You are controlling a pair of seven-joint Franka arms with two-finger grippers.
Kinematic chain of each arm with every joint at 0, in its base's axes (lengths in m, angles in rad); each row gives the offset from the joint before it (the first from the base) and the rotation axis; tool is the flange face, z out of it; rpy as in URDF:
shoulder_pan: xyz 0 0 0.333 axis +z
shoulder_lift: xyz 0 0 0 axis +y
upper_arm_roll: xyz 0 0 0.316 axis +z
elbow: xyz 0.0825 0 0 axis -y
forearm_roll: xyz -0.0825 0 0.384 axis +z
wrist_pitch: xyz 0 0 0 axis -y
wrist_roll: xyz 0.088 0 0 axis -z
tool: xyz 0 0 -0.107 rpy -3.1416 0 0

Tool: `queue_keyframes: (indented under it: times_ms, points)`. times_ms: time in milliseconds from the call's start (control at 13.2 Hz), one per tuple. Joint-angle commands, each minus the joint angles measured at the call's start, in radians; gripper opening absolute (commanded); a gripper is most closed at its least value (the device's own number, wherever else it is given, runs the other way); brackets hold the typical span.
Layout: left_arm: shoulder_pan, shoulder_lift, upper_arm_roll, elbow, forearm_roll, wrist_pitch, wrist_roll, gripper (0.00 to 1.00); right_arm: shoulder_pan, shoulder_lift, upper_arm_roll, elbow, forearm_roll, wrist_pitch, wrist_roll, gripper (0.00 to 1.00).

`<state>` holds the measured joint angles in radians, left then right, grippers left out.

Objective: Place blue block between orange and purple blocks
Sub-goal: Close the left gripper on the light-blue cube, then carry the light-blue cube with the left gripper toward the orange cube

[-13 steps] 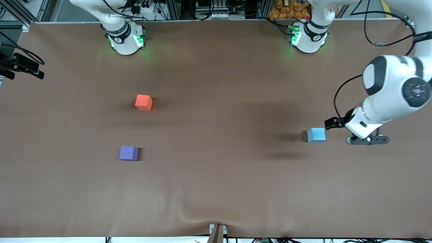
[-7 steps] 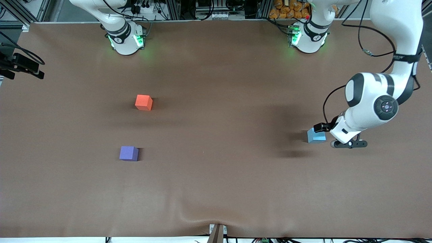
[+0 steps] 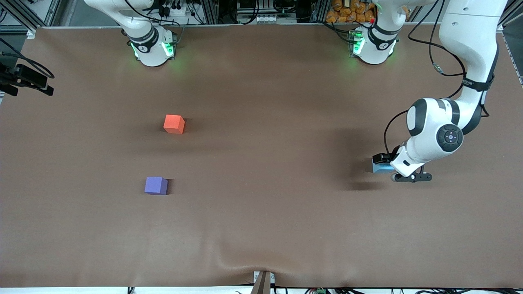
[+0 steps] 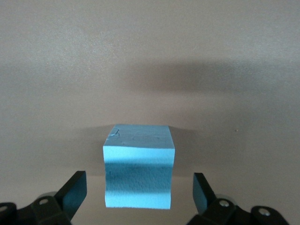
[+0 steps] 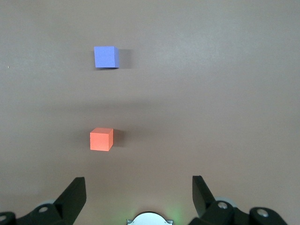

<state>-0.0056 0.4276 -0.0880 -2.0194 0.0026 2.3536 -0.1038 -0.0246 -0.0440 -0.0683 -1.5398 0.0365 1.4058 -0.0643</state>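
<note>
The blue block point(image 3: 381, 167) sits on the table toward the left arm's end, partly covered by the left hand. In the left wrist view the blue block point(image 4: 138, 165) stands between the open fingers, with a gap on each side. My left gripper point(image 4: 139, 193) is open around it, low over the table. The orange block point(image 3: 174, 123) and the purple block point(image 3: 156, 185) sit toward the right arm's end, the purple one nearer the front camera. Both show in the right wrist view: orange point(image 5: 101, 139), purple point(image 5: 106, 57). My right gripper point(image 5: 138, 196) is open, empty and waits, high over its base.
The brown table cover point(image 3: 261, 212) is wrinkled near its front edge. The two arm bases point(image 3: 153, 47) point(image 3: 372, 45) stand along the table edge farthest from the front camera. My black right gripper point(image 3: 24, 79) sticks in at the right arm's end.
My left arm has swung in and come down over the blue block, so its open fingers now straddle the block. The blocks have not moved. The right arm has not moved.
</note>
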Motion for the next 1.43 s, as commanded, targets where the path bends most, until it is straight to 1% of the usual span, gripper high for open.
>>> queue_keyframes:
  times_ms: [0, 75, 151, 226, 302, 377, 453, 528, 679, 906, 1057, 1208, 1358]
  points:
    - [0.006, 0.023, -0.001, -0.004, 0.025, 0.038, -0.019, 1.0, -0.005, 0.001, 0.005, 0.012, 0.008, -0.011, 0.004, 1.0]
    - [0.006, 0.031, -0.001, -0.004, 0.025, 0.041, -0.019, 1.0, -0.006, 0.0, 0.005, 0.012, 0.008, -0.011, 0.004, 1.0]
    - [0.006, 0.039, -0.001, -0.004, 0.025, 0.045, -0.019, 0.95, -0.005, 0.0, 0.005, 0.012, 0.008, -0.011, 0.004, 1.0]
    - [0.006, 0.04, -0.001, -0.004, 0.025, 0.047, -0.019, 0.79, -0.005, 0.0, 0.007, 0.012, 0.008, -0.011, 0.004, 1.0]
    - [0.006, 0.039, -0.001, -0.005, 0.027, 0.047, -0.019, 0.55, -0.005, 0.0, 0.007, 0.012, 0.008, -0.011, 0.004, 1.0]
    - [0.006, 0.039, -0.001, -0.007, 0.027, 0.047, -0.019, 0.36, -0.005, 0.0, 0.007, 0.012, 0.008, -0.011, 0.004, 1.0]
    - [0.006, 0.04, -0.001, -0.005, 0.027, 0.047, -0.019, 0.15, -0.003, 0.0, 0.007, 0.012, 0.008, -0.011, 0.004, 1.0]
    - [0.0, 0.04, -0.001, -0.005, 0.027, 0.047, -0.017, 0.0, -0.003, 0.0, 0.007, 0.012, 0.008, -0.013, 0.004, 1.0]
    - [-0.013, 0.031, -0.004, 0.005, 0.028, 0.039, -0.016, 0.0, -0.005, 0.0, 0.007, 0.012, 0.008, -0.013, 0.004, 1.0]
    - [-0.106, 0.013, -0.004, 0.036, 0.027, 0.013, -0.017, 0.0, -0.005, 0.0, 0.007, 0.012, 0.006, -0.011, 0.004, 1.0]
    - [-0.19, 0.013, -0.009, 0.091, 0.021, -0.028, -0.034, 0.0, -0.006, 0.0, 0.007, 0.012, 0.008, -0.011, 0.004, 1.0]
    - [-0.311, 0.026, -0.012, 0.166, 0.02, -0.082, -0.146, 0.0, -0.006, 0.0, 0.005, 0.012, 0.008, -0.011, 0.004, 1.0]
    - [-0.42, 0.071, -0.012, 0.267, 0.019, -0.129, -0.246, 0.0, -0.006, 0.001, 0.005, 0.012, 0.006, -0.011, 0.004, 1.0]
